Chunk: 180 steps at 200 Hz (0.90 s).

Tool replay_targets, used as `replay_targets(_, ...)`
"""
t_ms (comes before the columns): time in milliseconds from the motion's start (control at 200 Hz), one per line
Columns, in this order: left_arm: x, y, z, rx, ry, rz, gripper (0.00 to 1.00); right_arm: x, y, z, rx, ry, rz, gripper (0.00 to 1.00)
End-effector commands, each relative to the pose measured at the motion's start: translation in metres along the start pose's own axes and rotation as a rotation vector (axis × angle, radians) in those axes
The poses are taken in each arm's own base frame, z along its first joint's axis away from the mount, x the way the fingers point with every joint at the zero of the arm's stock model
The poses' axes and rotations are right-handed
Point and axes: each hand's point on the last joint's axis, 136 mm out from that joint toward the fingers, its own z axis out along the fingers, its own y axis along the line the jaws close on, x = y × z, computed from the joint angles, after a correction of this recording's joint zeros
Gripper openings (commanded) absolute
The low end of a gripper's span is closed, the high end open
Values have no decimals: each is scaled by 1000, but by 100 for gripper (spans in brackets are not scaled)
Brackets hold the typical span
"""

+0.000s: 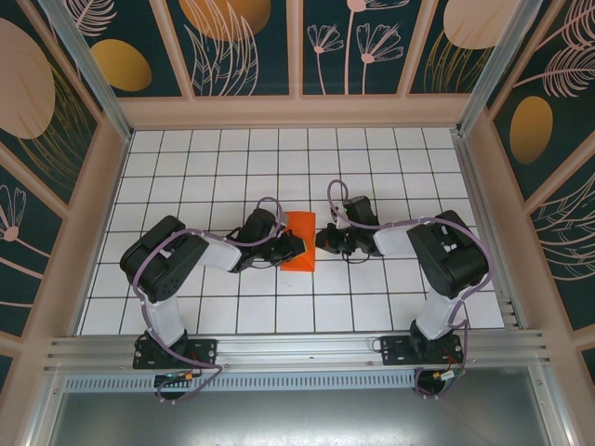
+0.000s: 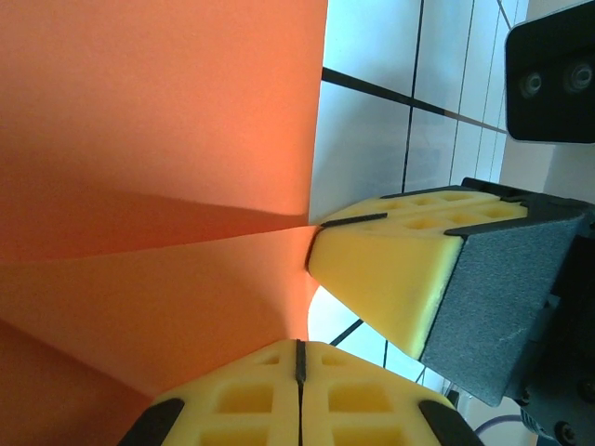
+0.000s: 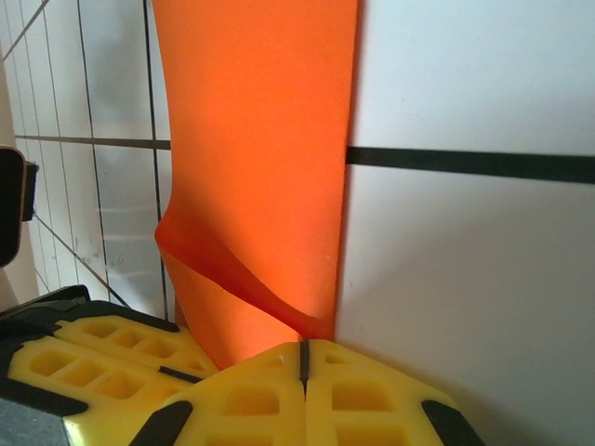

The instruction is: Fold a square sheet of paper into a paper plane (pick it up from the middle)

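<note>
- Enclosure walls (image 1: 246, 46): dark teal panels with pale plant drawings and gold ovals, on 3 sides of the desk.
- Desk (image 1: 186, 302): white tiles with black grid lines. An aluminium rail (image 1: 297, 346) along the near edge carries both arm bases.
- Left arm (image 1: 167, 265) and right arm (image 1: 451, 255): black and white, both bent inward, wrists meeting near the desk's middle.
- Paper sheet (image 1: 302, 228): plain orange-red, near desk centre, between the 2 wrists. From above it reads as a narrow strip, longer than wide. In the wrist views the far part lies flat on the tiles, while the near end is lifted and buckled, with a soft crease running to its edge.
- Left pincer (image 2: 298, 348): closed, yellow pads pressed flat together. The sheet's raised edge runs down into their seam, so it is pinching the paper.
- Right pincer (image 3: 304, 348): closed likewise, nipping the same lifted end of the sheet where the crease meets the edge.
- The 2 pincer tips sit just beside each other, at an angle.
</note>
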Motion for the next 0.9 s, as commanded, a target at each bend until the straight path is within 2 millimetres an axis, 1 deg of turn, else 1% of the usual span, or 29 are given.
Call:
replay_targets(0, -1, -7, 1, 22, 3, 30, 8, -9, 5, 1, 0, -15, -31, 1)
replay_targets(325, 0, -5, 1, 15, 5, 28, 8, -4, 7, 5, -11, 9, -35, 1)
replay_targets(420, -2, -13, -2, 39, -3, 43, 8, -2, 6, 5, -8, 12, -32, 1)
replay_targets(535, -5, -32, -11, 88, -27, 78, 8, -1, 5, 4, -5, 12, -32, 1)
replay_targets(625, -5, -38, -15, 102, -35, 95, 8, -1, 6, 4, -5, 11, -33, 1)
replay_targets(716, -5, -36, -14, 96, -34, 93, 9, -1, 5, 4, -3, 10, -34, 1)
replay_targets(896, -2, -18, -3, 49, -6, 51, 8, -1, 5, 5, 0, 12, -35, 1)
